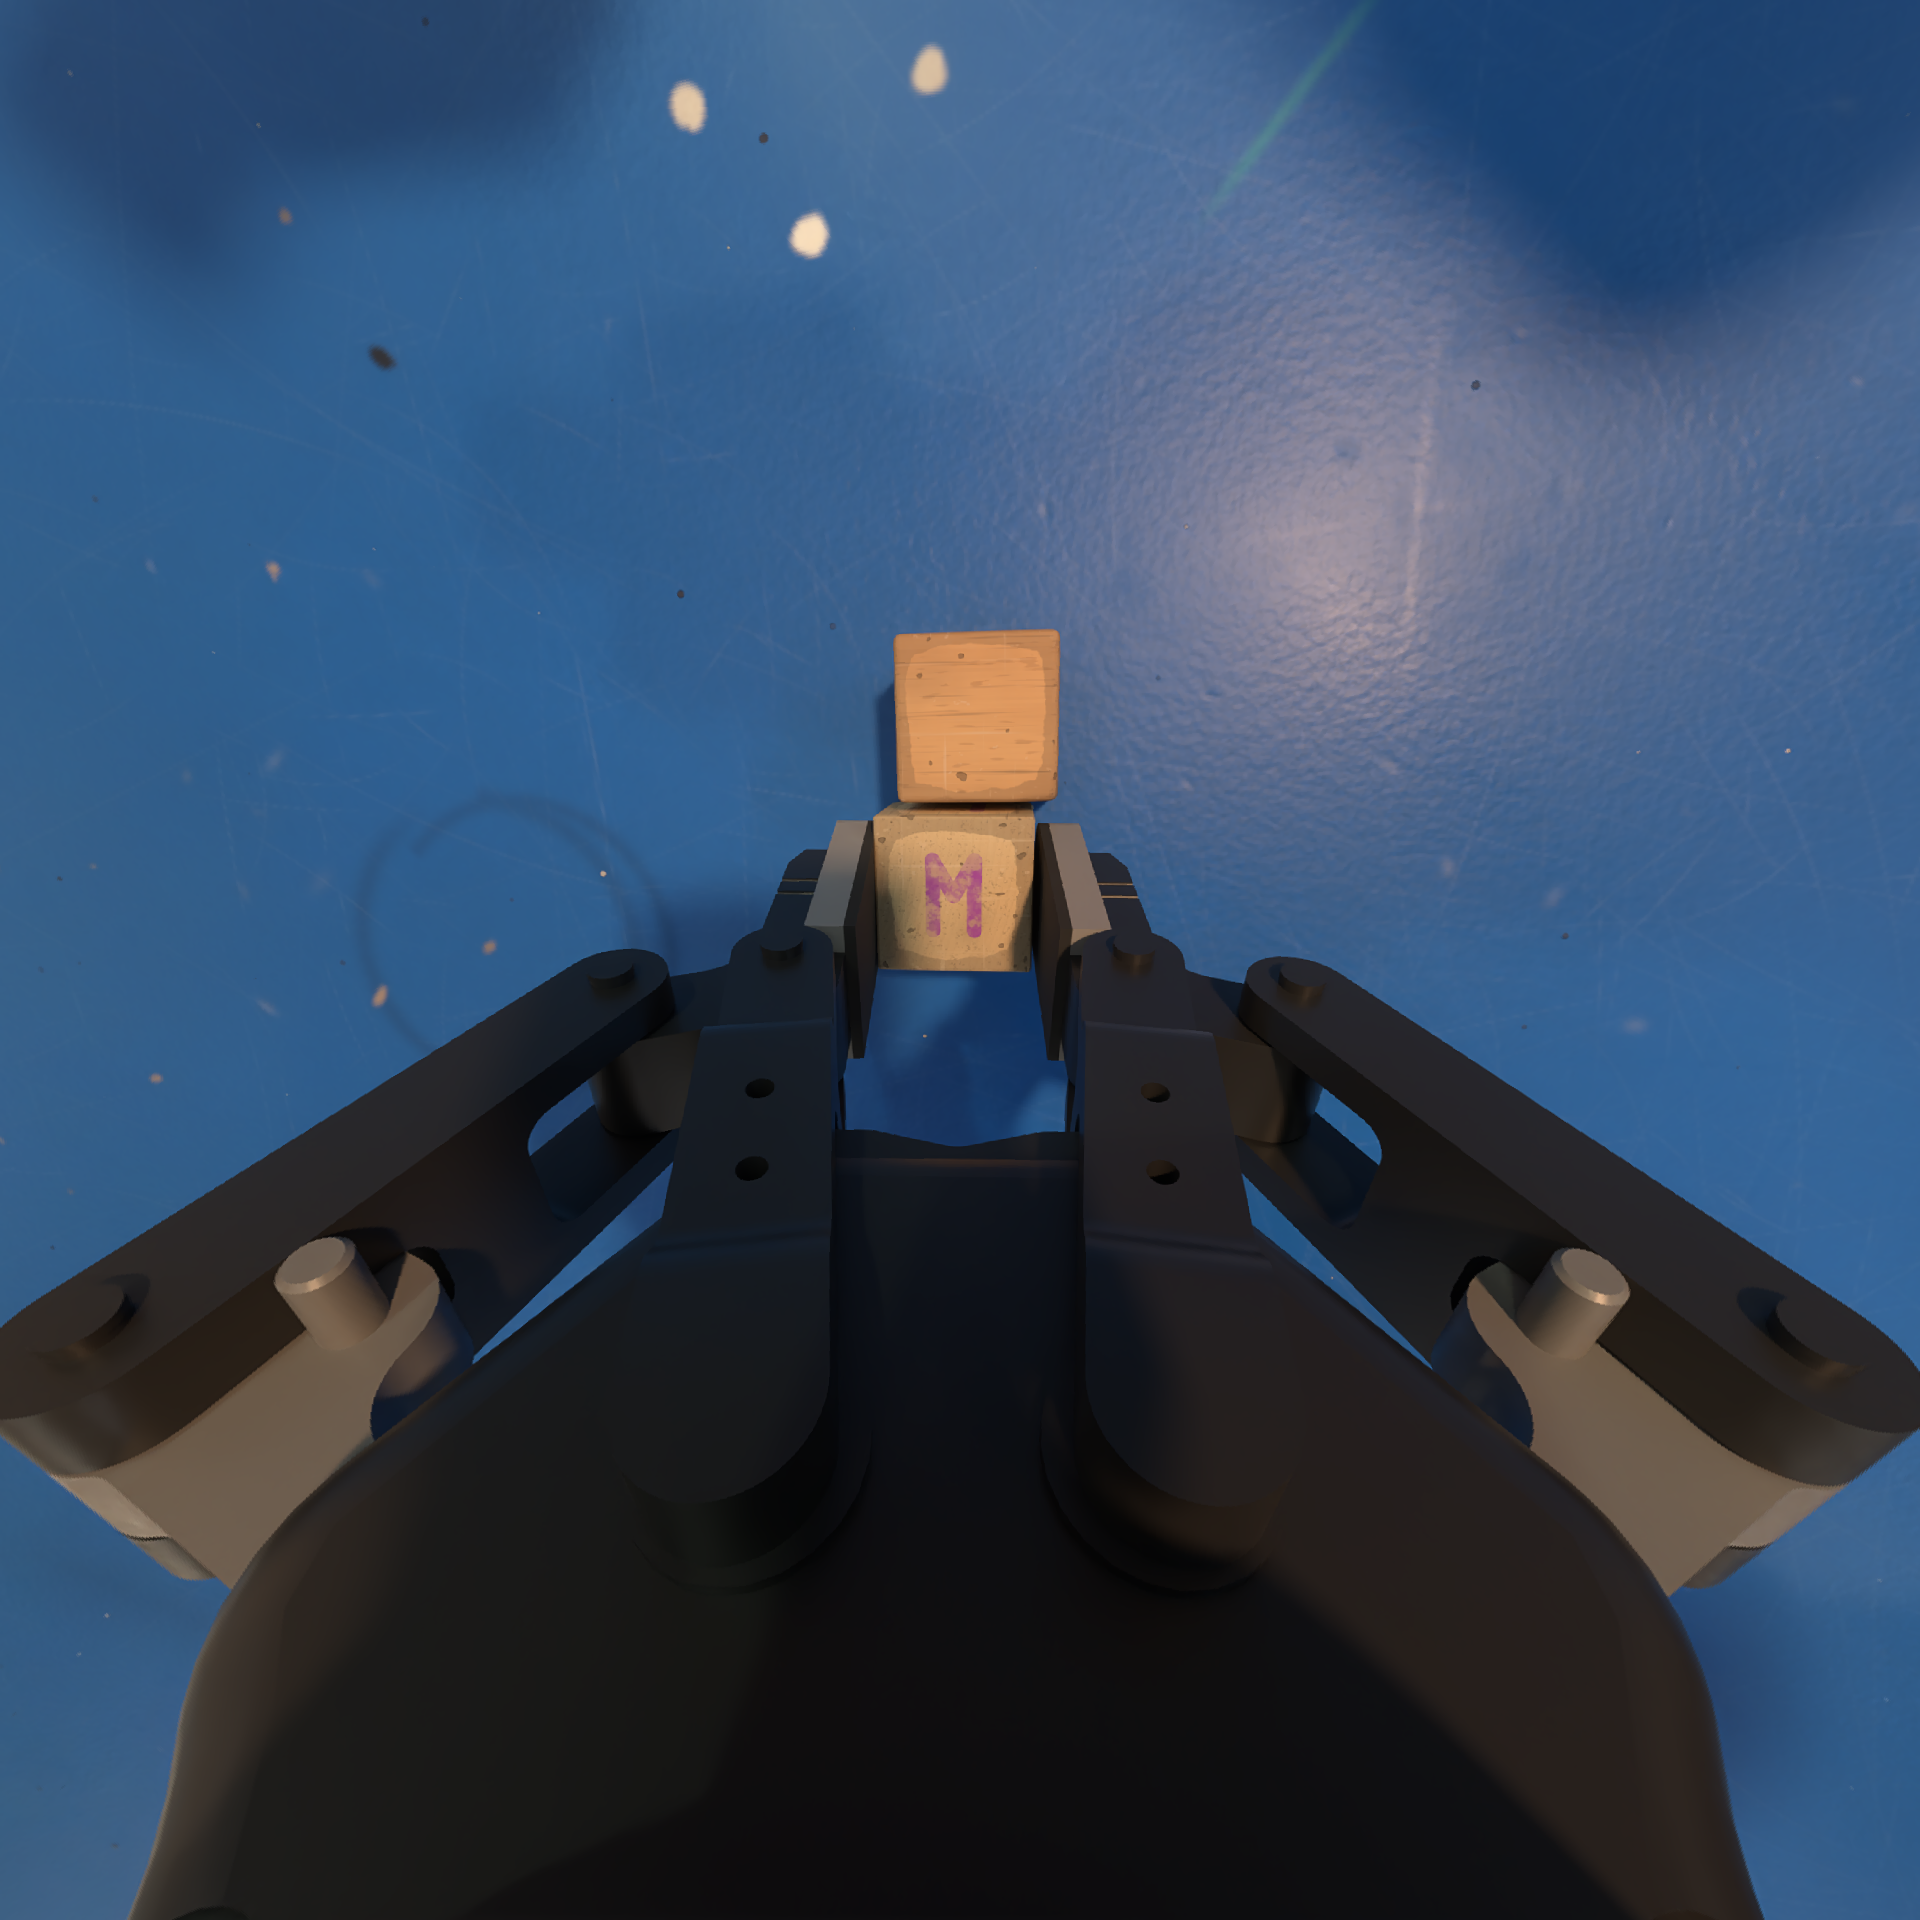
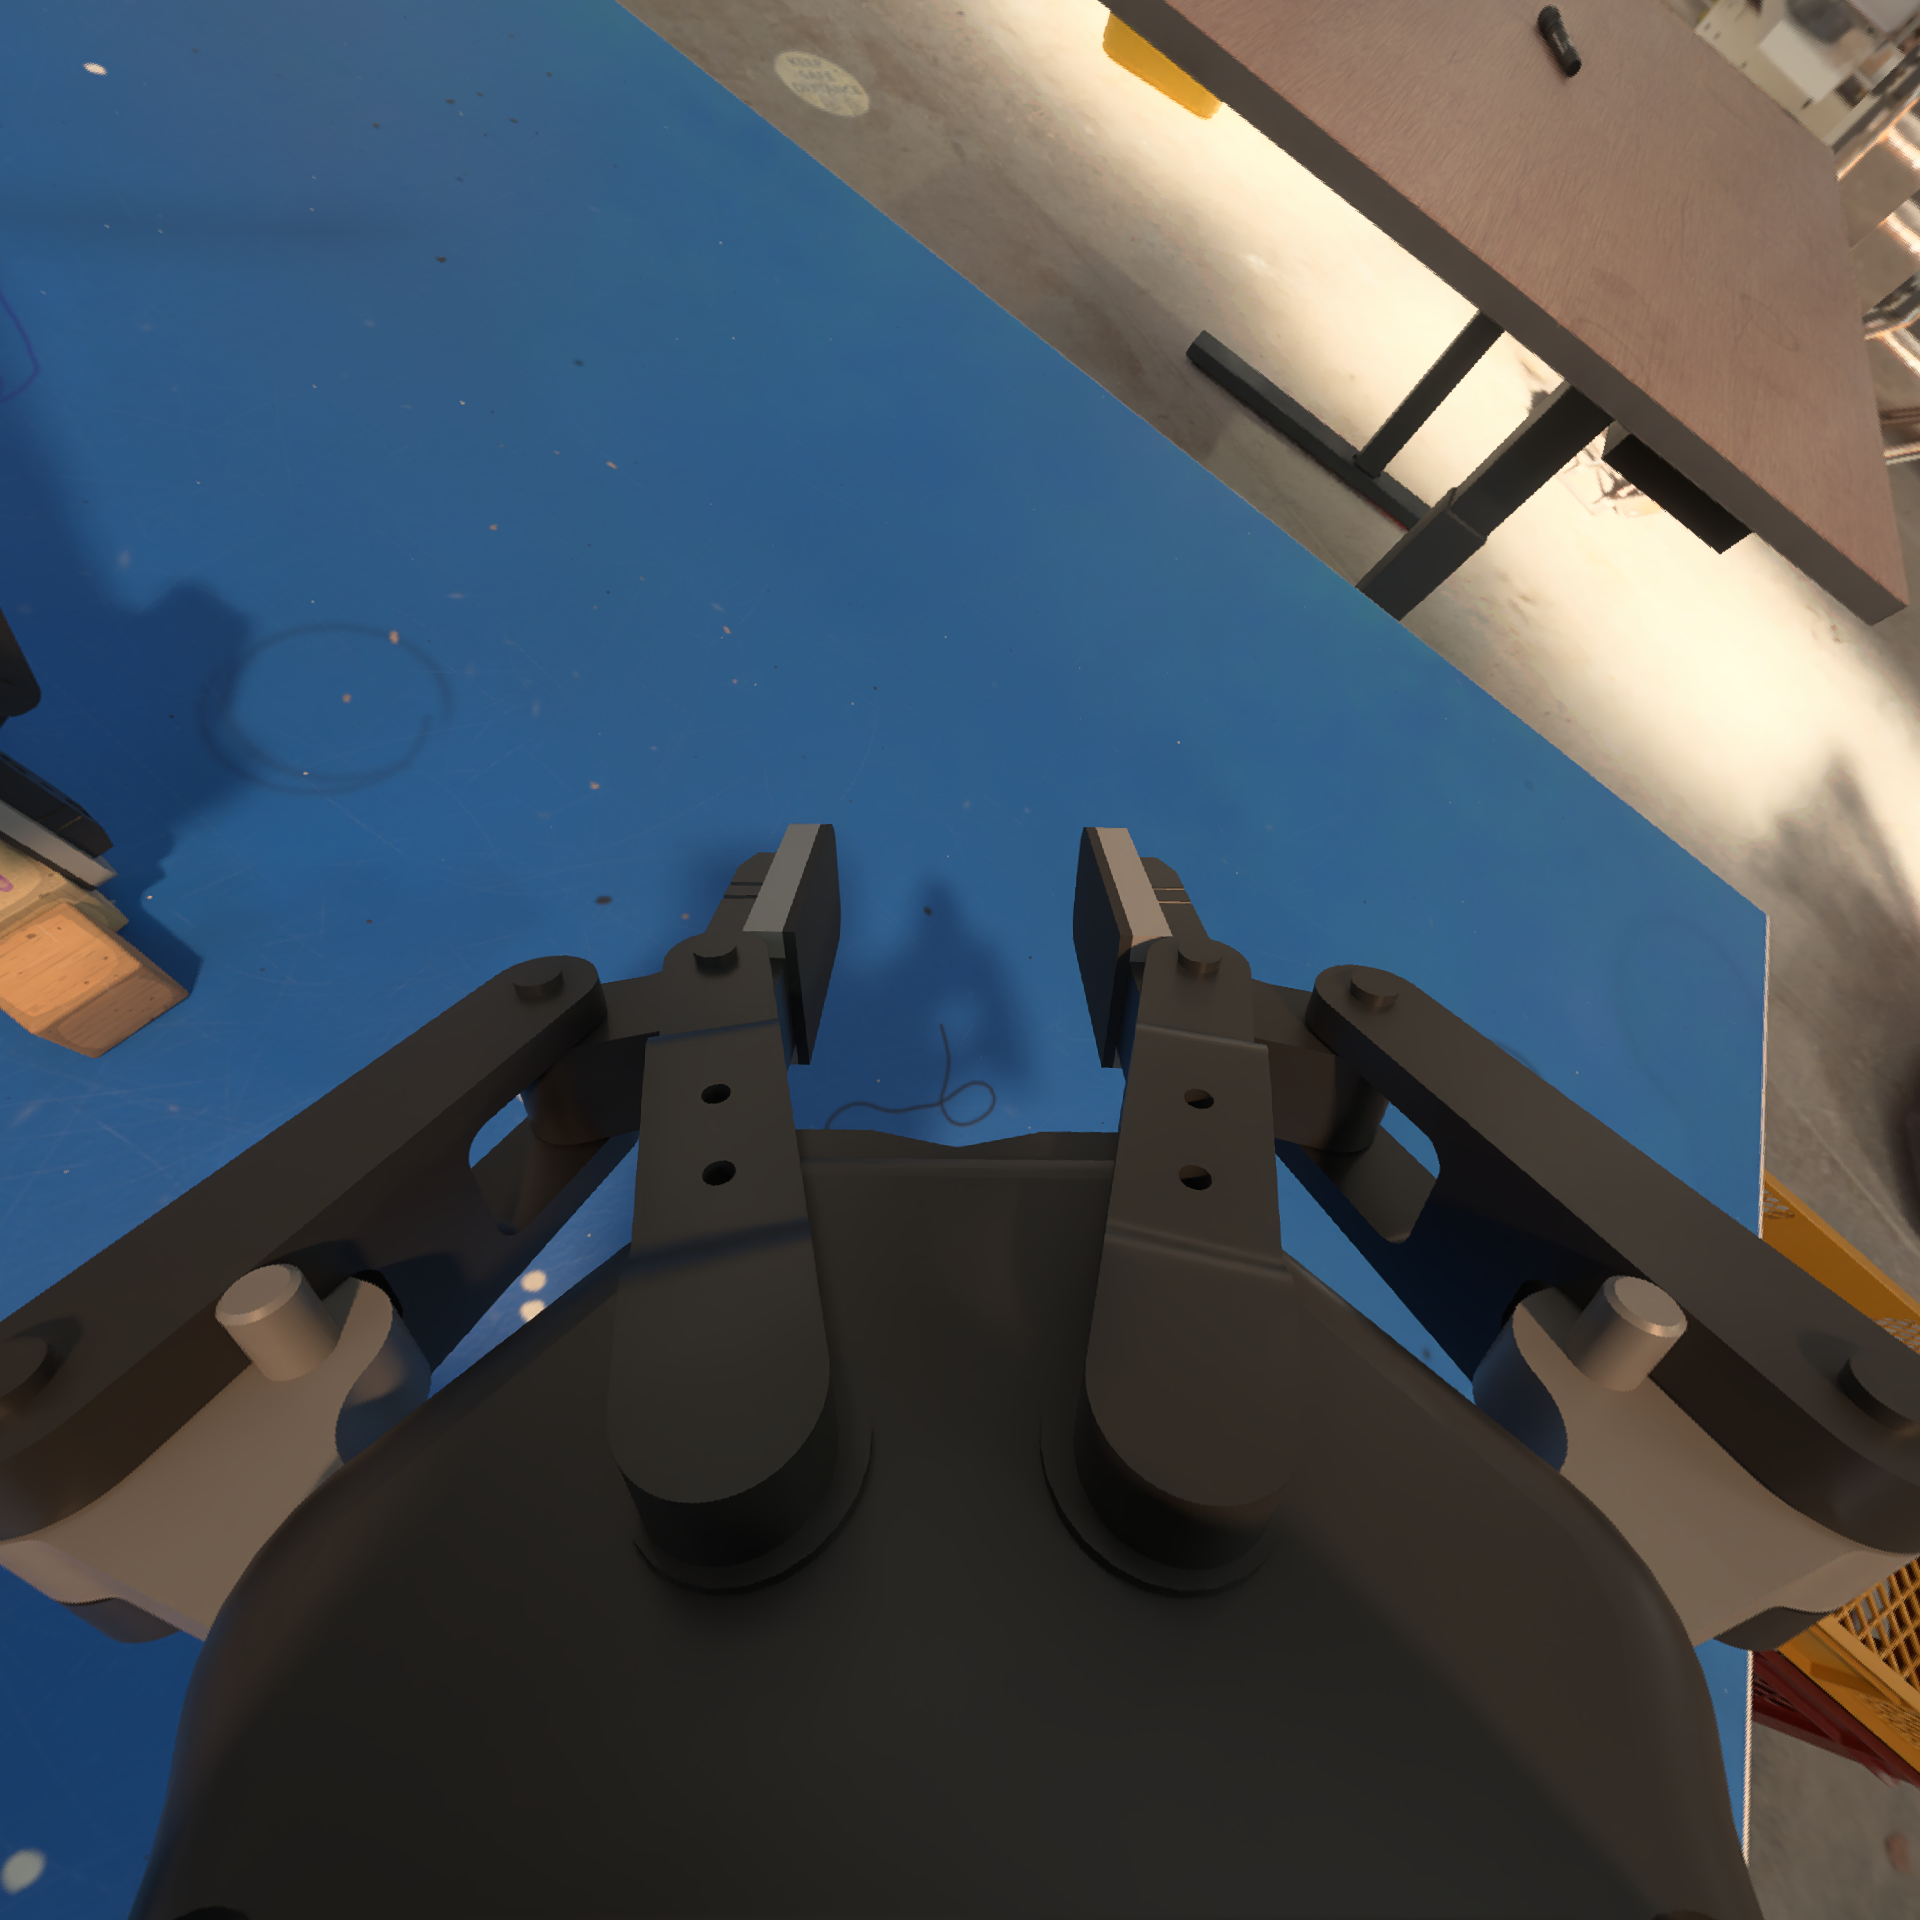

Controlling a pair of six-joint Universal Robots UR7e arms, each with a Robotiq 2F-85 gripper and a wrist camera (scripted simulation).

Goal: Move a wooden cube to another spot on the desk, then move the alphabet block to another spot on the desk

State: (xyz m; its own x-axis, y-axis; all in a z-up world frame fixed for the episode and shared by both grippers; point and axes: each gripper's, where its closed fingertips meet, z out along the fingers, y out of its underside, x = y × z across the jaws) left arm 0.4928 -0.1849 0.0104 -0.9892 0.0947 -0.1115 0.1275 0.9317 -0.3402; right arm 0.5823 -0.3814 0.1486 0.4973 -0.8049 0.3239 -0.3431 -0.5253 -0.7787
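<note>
We start with the blue desk (image 1: 1351, 623), scuffed and speckled, which fills the left wrist view and most of the right wrist view; beyond its far right edge in the right wrist view lie a concrete floor (image 2: 1039, 208) and a brown side table (image 2: 1621, 260), well apart from our work.

Next come the two arms' ends. Our left gripper (image 1: 954, 894) has its pads pressed against both side faces of the alphabet block (image 1: 954, 891), so we read it as clamped on that block. Our right gripper (image 2: 956, 935) hangs over bare desk with its jaws spread wide and nothing between them, well to the right of the blocks.

Then the small things. The wooden cube (image 1: 977, 715) sits just beyond the alphabet block, on its far side, and the two look to be touching or nearly so; we cannot tell whether a gap remains. At the left edge of the right wrist view we also see the cube (image 2: 78, 977) resting on the desk under the other gripper. The alphabet block seems to be resting on the surface.

Our judgement on progress: we cannot confirm from here that the cube stands in a new spot. With the left gripper on the alphabet block, we appear to be in the second half of the task. What seems left is letting go of that block.
</note>
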